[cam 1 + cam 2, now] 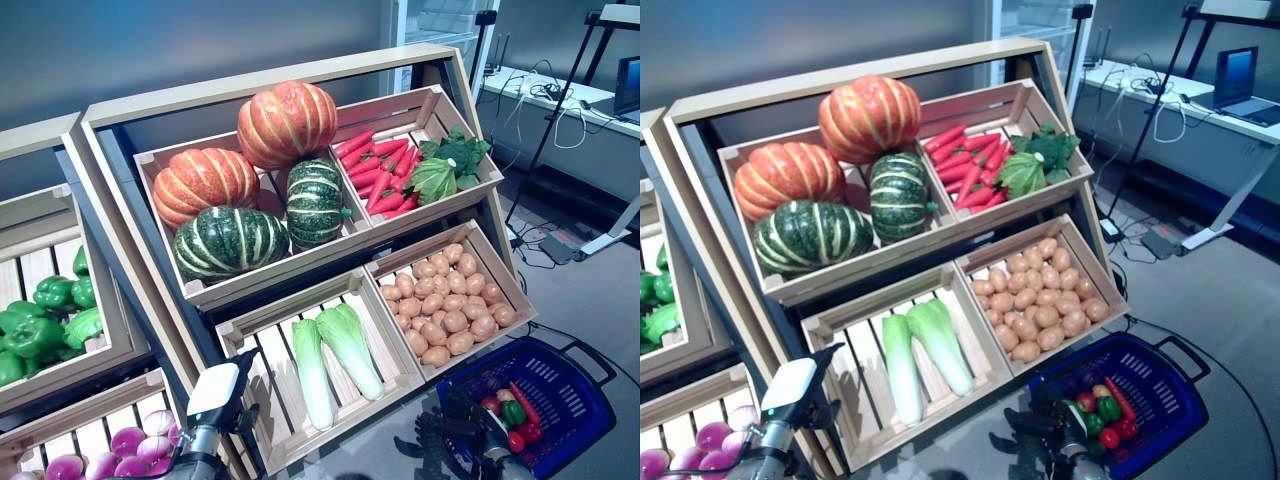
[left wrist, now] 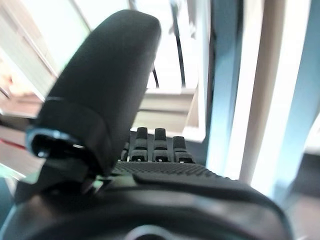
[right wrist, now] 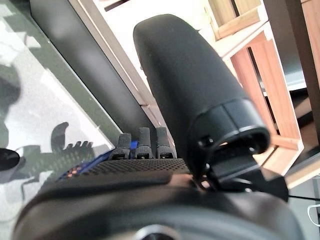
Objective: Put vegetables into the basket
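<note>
The blue plastic basket [image 1: 578, 398] stands on the floor at the lower right of the wooden vegetable stand [image 1: 300, 80]. In it lie a long red pepper [image 1: 526, 404], a green pepper [image 1: 513, 412] and small round red vegetables [image 1: 516, 441]. My right hand [image 1: 452, 432] is beside the basket's left rim, open and empty; its straight fingers [image 3: 144, 142] show in the right wrist view. My left hand [image 1: 214, 397], with a white cover on its back, is in front of the stand's lower crates, open and empty; its fingers [image 2: 159, 145] show in the left wrist view.
The stand's sloping crates rise behind both hands. A crate of purple round vegetables [image 1: 130, 442] lies just left of my left hand. A desk with cables [image 1: 560, 95] and a tripod leg [image 1: 560, 110] stand at the far right. Grey floor lies around the basket.
</note>
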